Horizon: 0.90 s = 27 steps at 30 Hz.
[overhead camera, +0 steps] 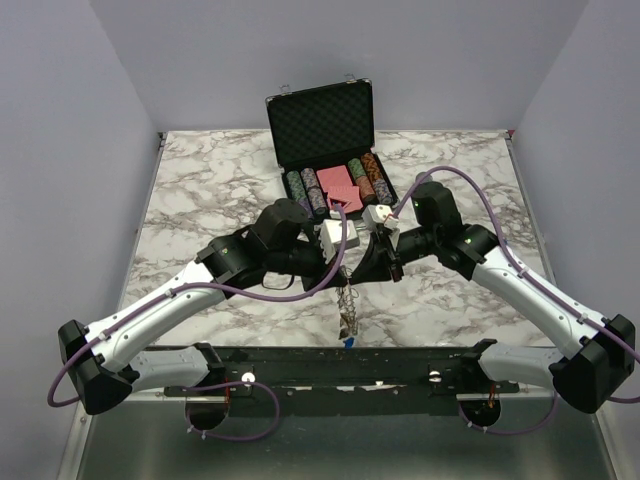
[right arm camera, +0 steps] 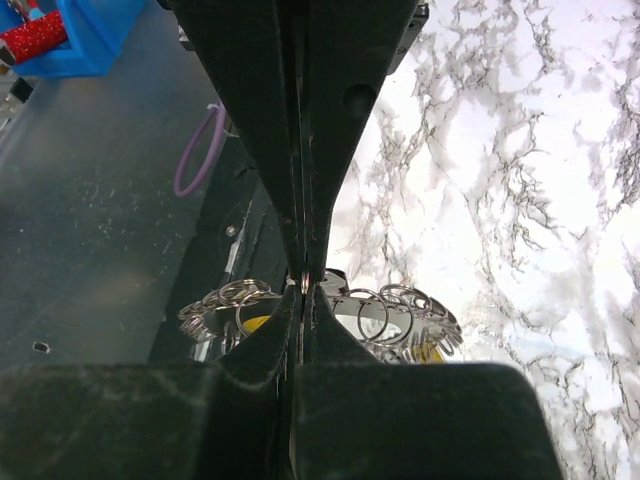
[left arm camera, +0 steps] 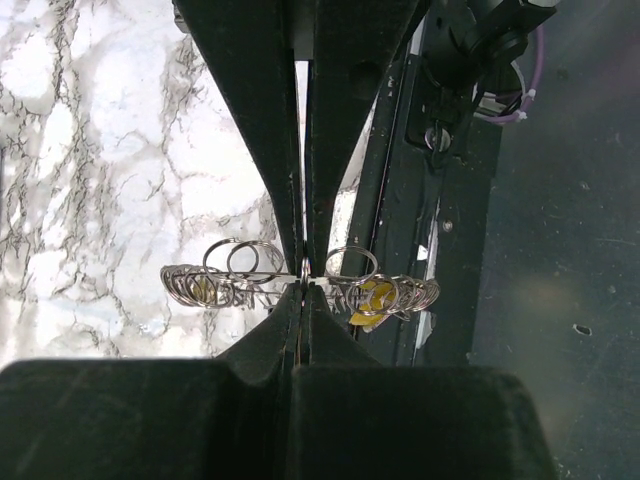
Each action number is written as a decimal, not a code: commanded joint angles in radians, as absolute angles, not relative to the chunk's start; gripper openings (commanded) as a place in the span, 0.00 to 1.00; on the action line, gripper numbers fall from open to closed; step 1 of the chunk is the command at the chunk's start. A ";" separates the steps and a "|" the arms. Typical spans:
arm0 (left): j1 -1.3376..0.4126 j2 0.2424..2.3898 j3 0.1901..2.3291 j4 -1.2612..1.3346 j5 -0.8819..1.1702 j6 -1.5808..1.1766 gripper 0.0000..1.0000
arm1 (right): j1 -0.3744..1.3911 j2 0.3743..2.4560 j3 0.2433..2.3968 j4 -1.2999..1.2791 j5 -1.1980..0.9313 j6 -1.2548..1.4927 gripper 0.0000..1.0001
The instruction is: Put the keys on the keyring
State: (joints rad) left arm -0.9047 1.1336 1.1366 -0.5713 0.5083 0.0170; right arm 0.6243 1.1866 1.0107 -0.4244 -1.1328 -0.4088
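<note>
The keyring [overhead camera: 347, 305], a large silver ring fringed with small silver rings, hangs in the air above the table's near middle. My left gripper [overhead camera: 343, 268] and right gripper [overhead camera: 372, 264] meet tip to tip over it. In the left wrist view the left gripper [left arm camera: 303, 270] is shut on the keyring [left arm camera: 230, 278], with a yellow key [left arm camera: 372, 300] hanging from it on the right. Seen from the right wrist, the right gripper [right arm camera: 303, 283] is shut on the keyring [right arm camera: 400, 318] too, and a yellow key [right arm camera: 255, 322] shows behind the rings. A small blue piece [overhead camera: 347, 342] dangles at the bottom.
An open black chip case [overhead camera: 322, 125] with rows of poker chips and a red deck [overhead camera: 340, 188] stands at the back middle. The black base rail [overhead camera: 340, 365] runs along the table's near edge. A blue holder with a red thing [right arm camera: 60, 40] lies off the table.
</note>
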 commanded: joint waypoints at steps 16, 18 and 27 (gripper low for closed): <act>-0.887 1.126 1.126 -0.483 0.509 -0.023 0.00 | 0.624 1.198 1.016 -0.393 -1.166 -0.373 0.00; -0.876 1.092 1.094 -0.444 0.485 -0.040 0.10 | 0.624 1.193 1.016 -0.390 -1.161 -0.373 0.00; -0.856 0.631 0.587 0.081 0.393 -0.057 0.83 | 0.621 1.103 0.937 -0.201 -1.198 -0.362 0.00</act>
State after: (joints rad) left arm -0.8585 0.8349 0.7906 -0.2508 0.4488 -0.0666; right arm 0.6209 1.1572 0.9710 -0.3443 -1.1442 -0.3817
